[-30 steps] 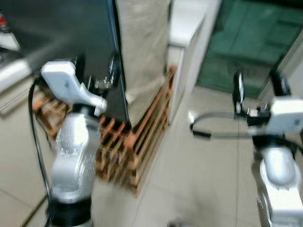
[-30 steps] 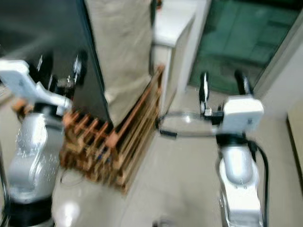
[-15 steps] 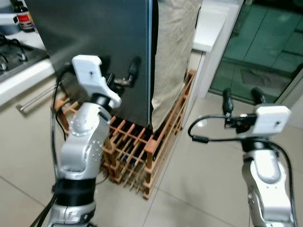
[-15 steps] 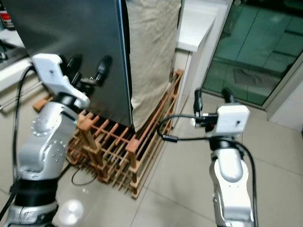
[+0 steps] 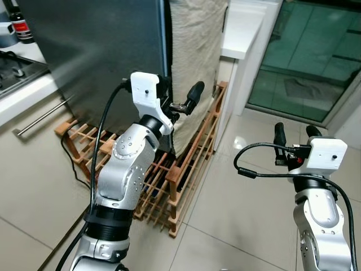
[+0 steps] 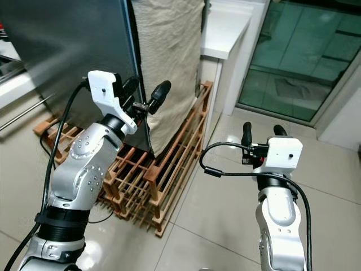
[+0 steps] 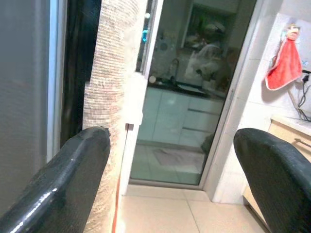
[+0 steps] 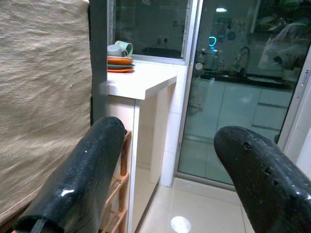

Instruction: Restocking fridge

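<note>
Kitchen, pale tiled floor [image 5: 237,226]; nearest, right gripper [image 5: 295,134], fingers spread and empty, held idle over bare tile. Beyond at left, wooden wine rack [image 5: 180,169] on the floor against the fridge [image 5: 101,51]; left gripper [image 5: 181,97], parted and holding nothing, raised at the closed door's right edge, apparently to pull it open. Farther: beige cloth [image 5: 194,62], white counter [image 5: 240,28], glass door [image 5: 310,56]; no goods to stock visible.

The fridge [image 5: 107,56] is cut off by the picture's top edge; beige cloth [image 6: 169,62] hides its side, and its interior is unseen.
</note>
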